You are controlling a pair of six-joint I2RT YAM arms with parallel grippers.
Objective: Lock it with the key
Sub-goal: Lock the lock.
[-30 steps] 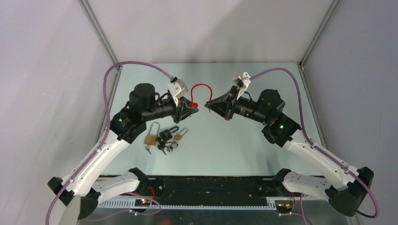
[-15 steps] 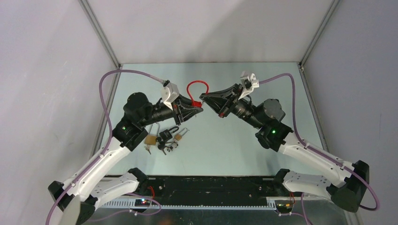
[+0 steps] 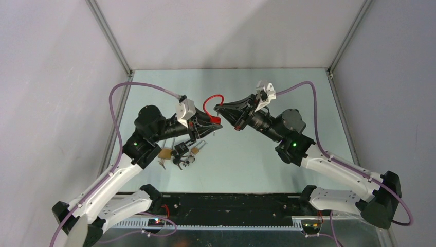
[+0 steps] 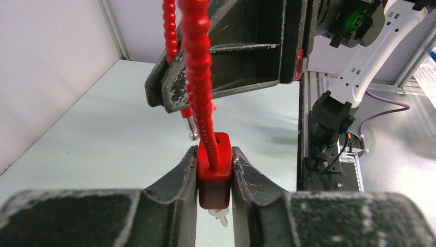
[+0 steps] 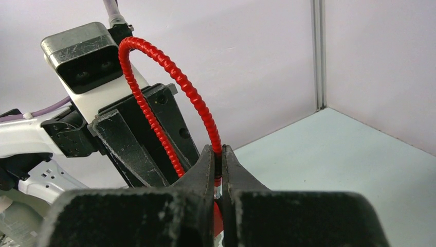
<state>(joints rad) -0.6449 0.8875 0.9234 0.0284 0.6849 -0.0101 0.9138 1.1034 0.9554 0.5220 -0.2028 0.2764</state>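
Closure looks near, since the right gripper point(image 5: 218, 154), pinching the cable tip point(image 4: 193, 135), has swung in just above the red padlock point(image 4: 214, 177) clamped in the left gripper point(image 4: 214, 160).

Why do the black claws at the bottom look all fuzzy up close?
Left wrist view: the left gripper's fingers sit too near the lens, so blur; the red cable-loop padlock is sharper. Right wrist view: same with the right gripper's fingers. Top view: evenly lit, sharp.
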